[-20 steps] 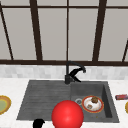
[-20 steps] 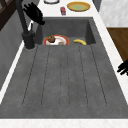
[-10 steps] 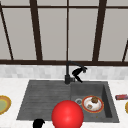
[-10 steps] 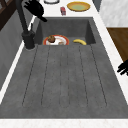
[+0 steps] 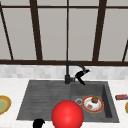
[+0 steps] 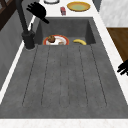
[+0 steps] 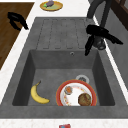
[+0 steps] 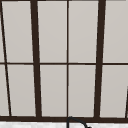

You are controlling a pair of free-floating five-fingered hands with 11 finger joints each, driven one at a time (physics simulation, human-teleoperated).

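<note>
In the sink basin (image 7: 37, 65), plate (image 7: 76, 96) holds seemingly muffin (image 7: 85, 99); right hand (image 5: 81, 74) hovers unclenched.

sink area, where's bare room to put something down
The grooved grey drainboard, between the black faucet and the white front counter edge, is bare. The basin is crowded: yellow banana, red-rimmed plate with food. The right hand hangs beside the faucet.

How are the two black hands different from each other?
The right hand floats up by the tap at the back of the sink; the left hand hangs low at the sink's front edge, away from everything. Seen from the sides, the right hand's fingers spread out straight, while the left hand's fingers curl a little. Both are black, float free and hold nothing.
</note>
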